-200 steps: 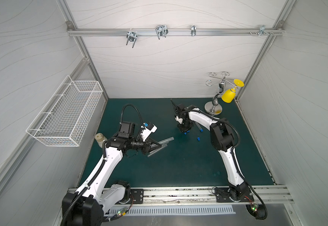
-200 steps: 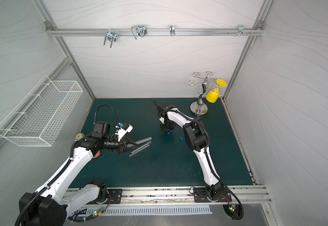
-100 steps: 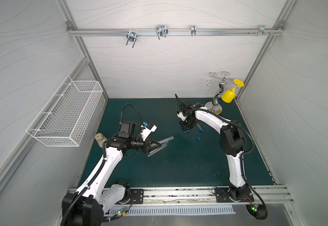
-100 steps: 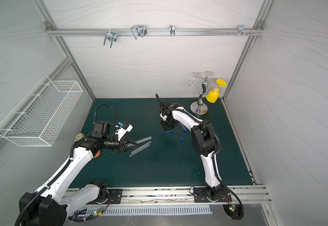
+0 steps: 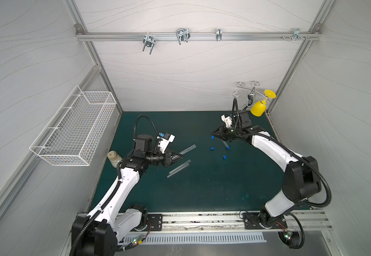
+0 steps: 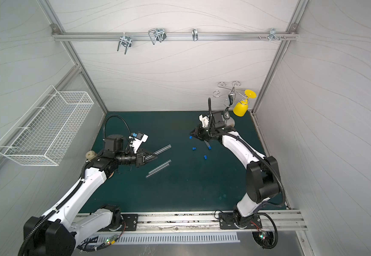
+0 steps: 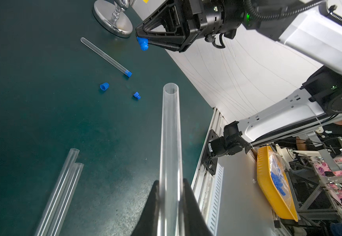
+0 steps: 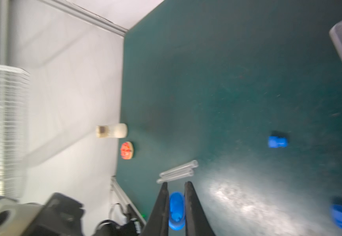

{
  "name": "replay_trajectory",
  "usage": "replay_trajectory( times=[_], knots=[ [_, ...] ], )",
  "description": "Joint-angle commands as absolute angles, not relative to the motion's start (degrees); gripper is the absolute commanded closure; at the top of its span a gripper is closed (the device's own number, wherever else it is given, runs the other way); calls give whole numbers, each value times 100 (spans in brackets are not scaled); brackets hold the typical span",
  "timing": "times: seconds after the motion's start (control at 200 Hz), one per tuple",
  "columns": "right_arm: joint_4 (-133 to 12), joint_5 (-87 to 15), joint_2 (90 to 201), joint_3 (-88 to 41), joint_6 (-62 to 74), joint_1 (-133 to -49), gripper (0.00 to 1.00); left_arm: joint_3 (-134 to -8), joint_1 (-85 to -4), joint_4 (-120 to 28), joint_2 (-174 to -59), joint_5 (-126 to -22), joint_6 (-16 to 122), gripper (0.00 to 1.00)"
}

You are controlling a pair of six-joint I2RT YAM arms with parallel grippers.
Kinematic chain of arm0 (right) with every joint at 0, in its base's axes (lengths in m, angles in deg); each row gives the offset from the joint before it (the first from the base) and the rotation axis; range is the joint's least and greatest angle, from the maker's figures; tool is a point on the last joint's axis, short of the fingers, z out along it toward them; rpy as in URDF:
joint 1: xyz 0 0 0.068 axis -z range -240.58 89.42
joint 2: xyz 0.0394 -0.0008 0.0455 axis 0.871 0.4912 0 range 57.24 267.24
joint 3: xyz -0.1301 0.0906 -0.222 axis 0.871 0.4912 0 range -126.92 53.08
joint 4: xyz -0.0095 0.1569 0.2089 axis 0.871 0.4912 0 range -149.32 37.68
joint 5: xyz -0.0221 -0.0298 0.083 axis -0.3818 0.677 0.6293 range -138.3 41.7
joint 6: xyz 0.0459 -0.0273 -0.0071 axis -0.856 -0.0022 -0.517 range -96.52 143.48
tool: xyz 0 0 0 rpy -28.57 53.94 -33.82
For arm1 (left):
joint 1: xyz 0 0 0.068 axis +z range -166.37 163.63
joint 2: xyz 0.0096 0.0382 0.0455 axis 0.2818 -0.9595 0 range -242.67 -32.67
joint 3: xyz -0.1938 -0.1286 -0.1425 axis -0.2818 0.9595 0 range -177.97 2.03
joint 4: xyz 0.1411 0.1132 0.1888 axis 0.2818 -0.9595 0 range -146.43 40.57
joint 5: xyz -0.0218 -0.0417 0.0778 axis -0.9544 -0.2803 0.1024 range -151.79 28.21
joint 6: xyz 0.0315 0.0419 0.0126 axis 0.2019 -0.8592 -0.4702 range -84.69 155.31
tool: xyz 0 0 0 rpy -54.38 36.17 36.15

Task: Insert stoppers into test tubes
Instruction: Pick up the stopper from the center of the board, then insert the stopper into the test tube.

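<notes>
My left gripper [image 7: 171, 181] is shut on a clear test tube [image 7: 170, 143], held above the green mat with its open mouth pointing toward the right arm; in a top view the same gripper [image 5: 180, 157] sits left of centre. Two more test tubes [image 5: 179, 169] lie side by side just in front of it. My right gripper [image 8: 176, 185] is shut on a blue stopper [image 8: 176, 208], raised over the mat at the back right [image 5: 212, 134]. Below it lies a test tube [image 7: 106, 56] with a stopper in its mouth. Two loose stoppers [image 5: 212, 148] [image 5: 224, 157] rest nearby.
A cream-capped bottle [image 5: 113, 157] stands at the mat's left edge beside a small orange disc [image 8: 127, 150]. A white wire basket [image 5: 76, 128] hangs on the left wall. A chrome stand [image 5: 250, 97] with a yellow cup [image 5: 258, 107] occupies the back right corner.
The right arm's elbow has swung out to the right and the right gripper has lifted and turned toward the left arm with the stopper. The left arm has raised its test tube slightly, away from the two lying tubes.
</notes>
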State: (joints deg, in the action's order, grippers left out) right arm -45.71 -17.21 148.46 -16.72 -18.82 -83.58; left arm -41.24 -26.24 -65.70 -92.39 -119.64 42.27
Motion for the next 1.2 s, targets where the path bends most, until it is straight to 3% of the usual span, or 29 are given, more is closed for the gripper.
replay_trajectory(
  times=[0.0, 0.59, 1.195],
  knots=[
    [-6433, -1387, 14532, -1091, -3740, -8419, 86, -4033, -2612, -5661, -9180, -12031, 4972, 100],
    [-8168, -2767, 13872, 261, -6075, -9316, 86, -3666, -2788, -4823, -9240, -11894, 5657, 100],
    [-8540, -2879, 13937, 243, -6637, -9756, 87, -3570, -2859, -4692, -9291, -11821, 5597, 100]
  ],
)
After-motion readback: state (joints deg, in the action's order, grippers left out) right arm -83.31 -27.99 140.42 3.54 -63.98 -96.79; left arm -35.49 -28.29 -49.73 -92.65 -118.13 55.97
